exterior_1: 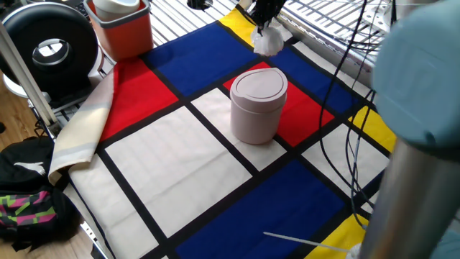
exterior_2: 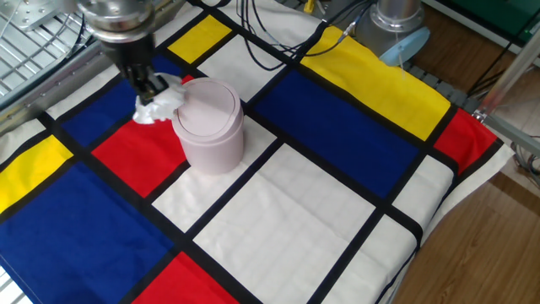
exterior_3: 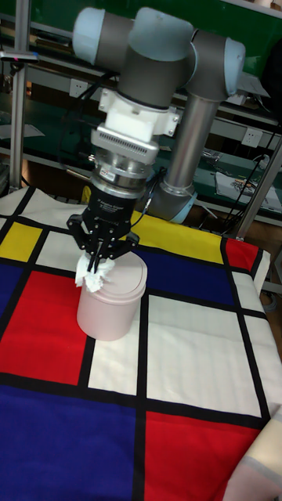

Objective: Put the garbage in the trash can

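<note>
Carry step in hand: gripper (exterior_3: 99,260) clamped on the tissue wad (exterior_2: 160,102), held beside the pink trash can (exterior_2: 208,127); next move calls for centring above the lid (exterior_1: 259,83), then release

Grey arm (exterior_3: 188,117) (blue caps), prob. black claw (exterior_3: 100,252).

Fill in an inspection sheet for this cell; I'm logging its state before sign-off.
Surface: table under a cloth of red, blue, yellow and white blocks with black lines; one edge droops.
Job's things: tissue wad held off the cloth beside the pink can; can upright, lid shut.
Clutter: thin white stick near the cloth's edge.
Tool: tool shut on the wad, pointing down.
Cables: black cables across the cloth near the arm base.
Surroundings: orange bin, black round object, bag on the floor, wire shelving.
</note>
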Robot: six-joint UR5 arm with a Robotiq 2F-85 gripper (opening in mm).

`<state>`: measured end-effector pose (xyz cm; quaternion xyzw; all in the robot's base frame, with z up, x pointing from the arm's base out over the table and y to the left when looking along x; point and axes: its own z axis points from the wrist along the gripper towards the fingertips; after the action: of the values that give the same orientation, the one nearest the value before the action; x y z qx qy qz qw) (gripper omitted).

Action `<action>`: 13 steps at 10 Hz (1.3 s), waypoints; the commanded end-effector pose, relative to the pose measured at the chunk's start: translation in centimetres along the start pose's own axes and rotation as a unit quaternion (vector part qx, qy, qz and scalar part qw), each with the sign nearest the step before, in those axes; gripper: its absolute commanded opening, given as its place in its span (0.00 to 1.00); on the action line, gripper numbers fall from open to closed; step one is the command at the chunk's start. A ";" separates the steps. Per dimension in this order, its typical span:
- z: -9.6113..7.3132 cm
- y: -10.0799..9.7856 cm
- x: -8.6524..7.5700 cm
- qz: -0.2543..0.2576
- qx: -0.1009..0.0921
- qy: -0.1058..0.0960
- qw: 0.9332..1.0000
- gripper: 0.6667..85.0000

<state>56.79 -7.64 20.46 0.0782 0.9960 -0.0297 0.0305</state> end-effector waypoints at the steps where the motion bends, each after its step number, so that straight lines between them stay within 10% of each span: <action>1: -0.6 1.3 1.2 0.018 -0.001 -0.004 1.000 0.00; 13: 0.8 3.0 2.9 0.006 0.001 -0.017 1.000 0.00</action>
<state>54.74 -4.49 19.28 0.1009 0.9929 -0.0356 0.0526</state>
